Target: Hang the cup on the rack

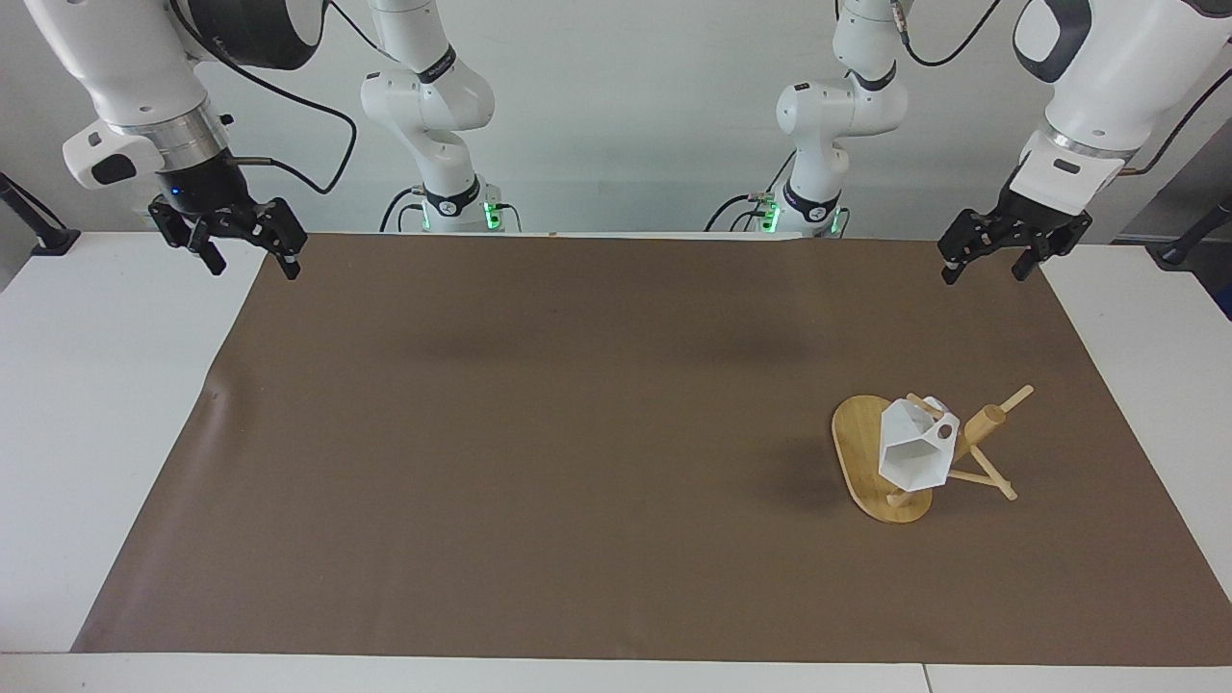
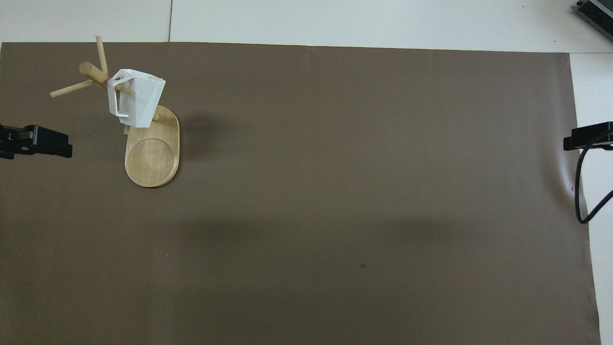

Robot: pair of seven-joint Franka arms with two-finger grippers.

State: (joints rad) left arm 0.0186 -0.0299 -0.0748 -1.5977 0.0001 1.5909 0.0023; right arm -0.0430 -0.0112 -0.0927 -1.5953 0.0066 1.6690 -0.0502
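Observation:
The white faceted cup hangs by its handle on a peg of the bamboo rack, mouth tilted down. The rack stands on the brown mat toward the left arm's end of the table. In the overhead view the cup covers part of the rack's post above the oval base. My left gripper is open and empty, raised over the mat's edge at the left arm's end, apart from the rack; one of its fingers shows in the overhead view. My right gripper is open and empty, waiting over the mat's edge at the right arm's end.
A brown mat covers most of the white table. A black cable hangs by the right gripper's finger. The rack's thin pegs stick out toward the left arm's end.

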